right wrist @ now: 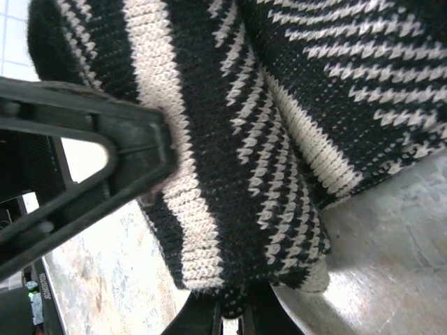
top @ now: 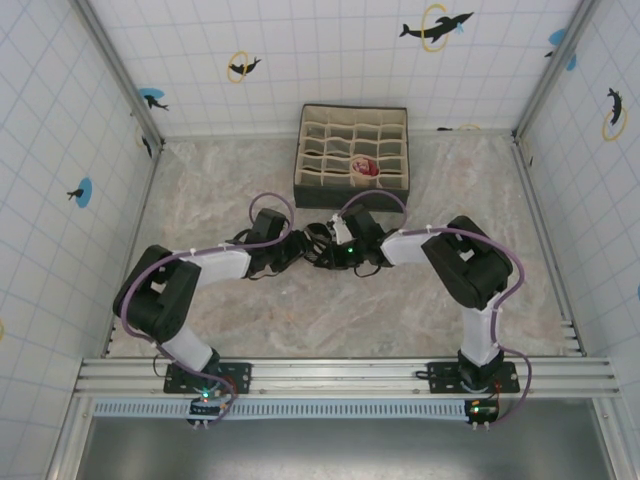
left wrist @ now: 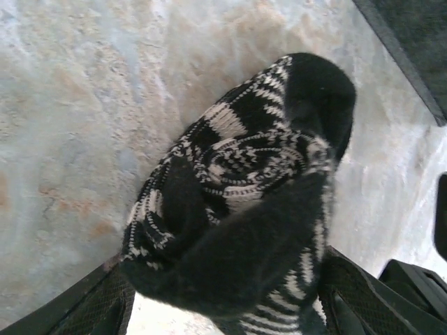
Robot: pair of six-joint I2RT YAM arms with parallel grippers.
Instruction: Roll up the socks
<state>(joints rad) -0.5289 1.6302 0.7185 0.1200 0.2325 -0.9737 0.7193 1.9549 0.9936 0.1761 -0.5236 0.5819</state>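
Note:
A black-and-white striped sock (left wrist: pixel 244 160), wound into a loose roll, hangs just above the marble table between both grippers. My left gripper (left wrist: pixel 223 307) straddles the roll, its fingers (left wrist: pixel 349 300) standing wide against either side of it. In the right wrist view one left finger (right wrist: pixel 105 153) presses into the knit (right wrist: pixel 279 105). My right gripper (right wrist: pixel 241 317) is shut, pinching the sock's lower edge. From above, the two grippers meet at the table's middle, left (top: pixel 303 246) and right (top: pixel 335 243). A pale and red rolled bundle (top: pixel 366 168) sits in a cell of the box.
The beige gridded organiser box (top: pixel 320 150) stands at the back of the table, just beyond the grippers. Its dark side (left wrist: pixel 412 42) shows at the top right of the left wrist view. Tiled walls close in the table on three sides.

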